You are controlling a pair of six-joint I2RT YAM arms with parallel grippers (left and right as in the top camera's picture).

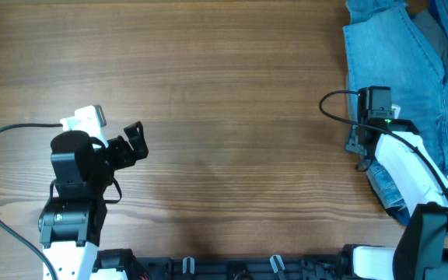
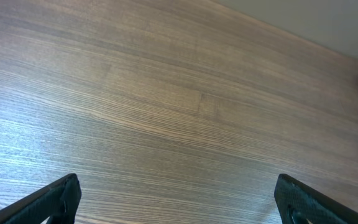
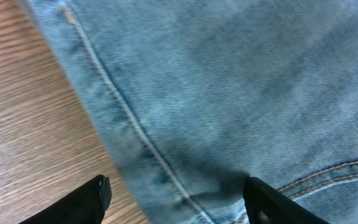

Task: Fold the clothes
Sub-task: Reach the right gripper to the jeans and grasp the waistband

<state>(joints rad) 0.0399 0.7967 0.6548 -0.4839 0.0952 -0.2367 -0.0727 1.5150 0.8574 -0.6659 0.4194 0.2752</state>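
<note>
The light blue denim jeans (image 1: 399, 62) lie at the far right of the table, running off the top and right edges of the overhead view. My right gripper (image 1: 362, 144) is open and low over their left edge. In the right wrist view its fingers (image 3: 176, 200) straddle the side seam of the jeans (image 3: 229, 87), one finger over bare wood and one over the denim, near orange-tan stitching. My left gripper (image 1: 134, 142) is open and empty over bare wood at the left, far from the jeans. Its fingertips (image 2: 179, 199) frame only the tabletop.
The wooden table (image 1: 224, 101) fills the scene. A black cable (image 1: 334, 105) loops beside the right arm. The arm bases stand along the front edge.
</note>
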